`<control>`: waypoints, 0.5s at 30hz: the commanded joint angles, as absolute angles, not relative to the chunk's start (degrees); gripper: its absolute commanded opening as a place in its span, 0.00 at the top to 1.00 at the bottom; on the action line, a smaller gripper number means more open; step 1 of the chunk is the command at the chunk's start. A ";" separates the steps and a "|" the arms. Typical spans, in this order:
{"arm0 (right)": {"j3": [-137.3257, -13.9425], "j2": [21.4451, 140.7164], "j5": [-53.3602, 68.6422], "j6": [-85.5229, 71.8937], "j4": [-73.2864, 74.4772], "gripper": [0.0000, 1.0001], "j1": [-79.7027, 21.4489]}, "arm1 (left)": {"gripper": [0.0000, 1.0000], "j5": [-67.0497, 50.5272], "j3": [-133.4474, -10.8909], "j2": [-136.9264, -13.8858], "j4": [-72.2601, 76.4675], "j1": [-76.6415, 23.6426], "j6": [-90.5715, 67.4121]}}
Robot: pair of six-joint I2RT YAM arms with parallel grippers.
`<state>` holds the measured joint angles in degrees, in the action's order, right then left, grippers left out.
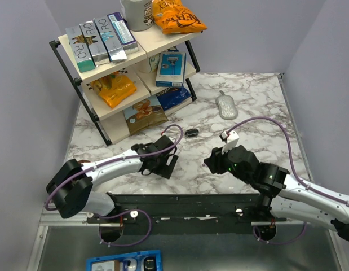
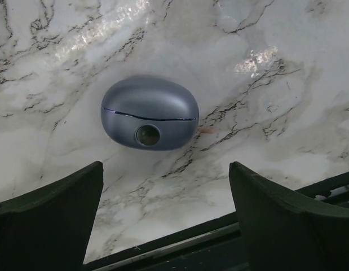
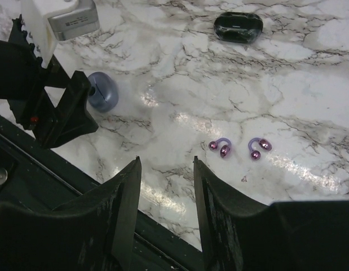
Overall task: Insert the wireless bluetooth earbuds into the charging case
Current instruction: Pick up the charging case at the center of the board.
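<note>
Tabletop [image 1: 259,107] of white marble carries the things. Left tool [image 2: 166,180] hangs wide open and empty over the closed lavender charging case [image 2: 149,113] by the near edge. Right tool [image 3: 166,166], partly open, holds nothing; two purple earbuds [image 3: 220,147] lie just ahead, near that edge.

The charging case [image 2: 150,113] (lid shut) lies on the marble table [image 2: 275,68] before the wide-spread left pincer [image 2: 166,166].

You are viewing the charging case [image 2: 149,113] lying on the surface [image 2: 264,84], just ahead of the left gripper [image 2: 166,166]. The wireless bluetooth earbuds [image 3: 224,151] are lying side by side, apart, just ahead of the right gripper [image 3: 166,161]. The oval object [image 3: 238,26] is sitting farther back, between both arms. The rack [image 1: 141,40] is standing at the rear left.
</note>
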<state>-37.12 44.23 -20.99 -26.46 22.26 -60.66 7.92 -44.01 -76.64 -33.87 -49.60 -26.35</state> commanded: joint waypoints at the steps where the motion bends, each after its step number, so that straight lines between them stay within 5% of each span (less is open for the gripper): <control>1: -38.06 44.21 -19.86 -26.19 20.65 0.50 -60.56 | 0.01 9.23 -47.02 -80.15 -34.54 -49.75 -24.70; 15: -36.56 40.78 -20.13 -26.46 20.92 0.50 -60.64 | 0.01 9.14 -49.04 -87.19 -32.52 -49.22 -22.33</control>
